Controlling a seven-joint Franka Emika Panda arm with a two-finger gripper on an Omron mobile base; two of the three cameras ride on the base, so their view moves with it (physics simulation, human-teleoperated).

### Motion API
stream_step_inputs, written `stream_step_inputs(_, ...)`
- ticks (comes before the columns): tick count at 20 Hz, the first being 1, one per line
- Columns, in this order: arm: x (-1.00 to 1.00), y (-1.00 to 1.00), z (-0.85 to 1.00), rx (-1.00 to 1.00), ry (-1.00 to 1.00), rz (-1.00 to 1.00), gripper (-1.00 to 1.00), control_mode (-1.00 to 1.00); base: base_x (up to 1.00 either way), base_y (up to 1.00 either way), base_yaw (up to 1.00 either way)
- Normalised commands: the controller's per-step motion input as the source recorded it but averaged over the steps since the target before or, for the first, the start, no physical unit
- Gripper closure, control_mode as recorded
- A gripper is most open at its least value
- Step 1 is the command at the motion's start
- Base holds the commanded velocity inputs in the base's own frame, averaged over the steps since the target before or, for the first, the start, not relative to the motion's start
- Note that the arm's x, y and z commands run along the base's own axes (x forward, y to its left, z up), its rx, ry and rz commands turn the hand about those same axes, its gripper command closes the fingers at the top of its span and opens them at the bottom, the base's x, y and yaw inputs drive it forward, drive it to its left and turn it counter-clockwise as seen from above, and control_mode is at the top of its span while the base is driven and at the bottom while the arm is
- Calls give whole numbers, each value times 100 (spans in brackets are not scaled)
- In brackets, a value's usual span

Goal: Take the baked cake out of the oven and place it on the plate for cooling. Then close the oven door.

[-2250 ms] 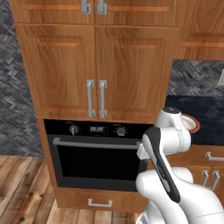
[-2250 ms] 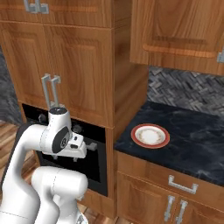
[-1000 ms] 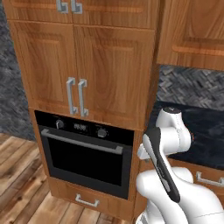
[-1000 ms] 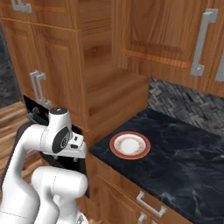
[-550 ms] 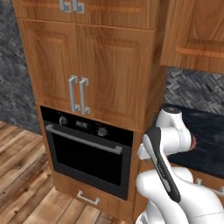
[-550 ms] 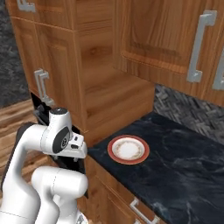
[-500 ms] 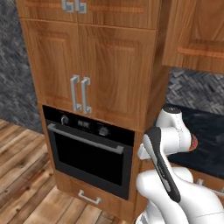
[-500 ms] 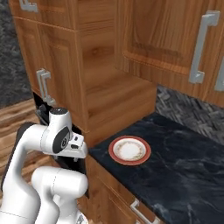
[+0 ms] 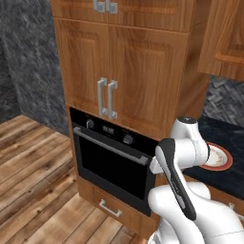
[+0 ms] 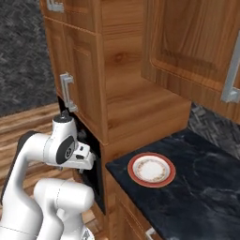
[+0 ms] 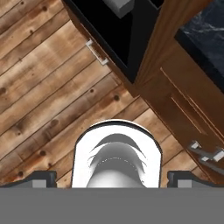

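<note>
With my gripper (image 11: 112, 177) spread wide and empty, I'd hook the stiff, heavy-looking black glass-fronted oven door (image 9: 112, 169) by its long silver bar handle (image 9: 110, 147) along its top edge.

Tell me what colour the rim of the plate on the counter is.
The plate has a red-orange rim around a cream, faintly patterned centre, clearest in the right base view.
</note>
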Motion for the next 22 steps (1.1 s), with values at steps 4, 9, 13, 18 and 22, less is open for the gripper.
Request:
stream_step_inputs(4,0,0,0,0,0,0,-100,100,4,-53,33)
stream_step_inputs(9,0,0,0,0,0,0,-100,100,0,-54,33)
stream_step_inputs(13,0,0,0,0,0,0,-100,100,-5,-40,31)
stream_step_inputs(18,0,0,0,0,0,0,-100,100,-22,-32,26)
stream_step_inputs(22,0,0,0,0,0,0,-100,100,-1,-49,23)
